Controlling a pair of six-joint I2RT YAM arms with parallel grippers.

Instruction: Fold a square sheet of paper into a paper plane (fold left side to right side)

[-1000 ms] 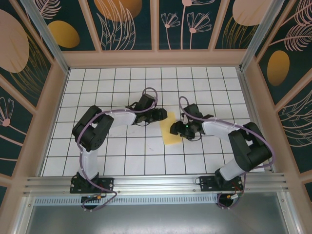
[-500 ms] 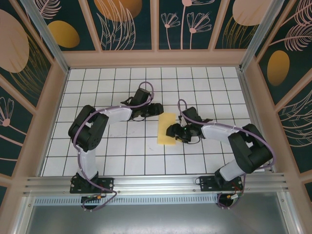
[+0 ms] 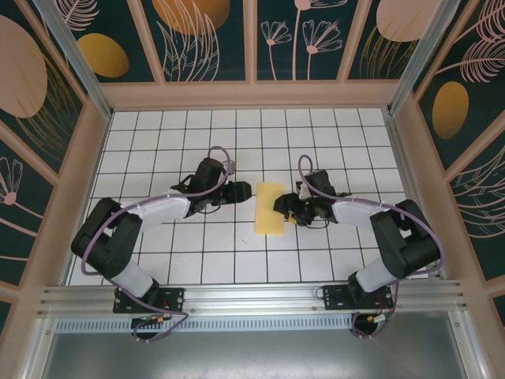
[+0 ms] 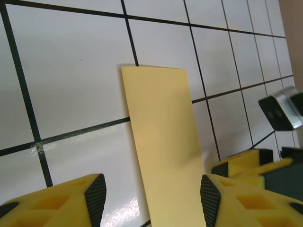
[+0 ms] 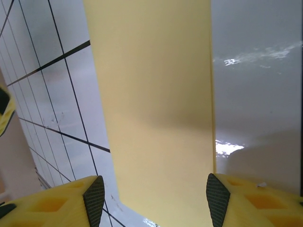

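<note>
**On the table [image 3: 158, 142]: sheet of paper [image 3: 269, 208] flat, left pincer [image 3: 241, 192] and right pincer [image 3: 282, 207] both spread**

Seen from overhead, the sheet of paper lies mid-table as a narrow yellow rectangle, its long side running away from the arm bases. The left pincer sits just beside its far left edge. The right pincer overlaps its right edge about halfway along. From above I cannot tell whether either one touches the paper.

The left wrist camera shows the left pincer [image 4: 152, 201] with its fingers wide apart and nothing pinched. The sheet [image 4: 161, 137] lies flat on the tiles and runs in between the black pads [image 4: 96, 198], closer to the right-hand one. Its near end is cut off by the frame. At lower right, a yellow-and-dark block [image 4: 251, 170] and a grey metal piece [image 4: 281, 111] are cropped, so I cannot say which parts they are.

The right wrist camera shows the right pincer [image 5: 155, 203] spread, but not wider than the sheet [image 5: 151, 94], with neither pad pressing on it. The far end of the sheet runs out of the top of the frame and its near edge is only partly visible. Layers and creases cannot be made out. Glare blanks part of the table to the right.
</note>
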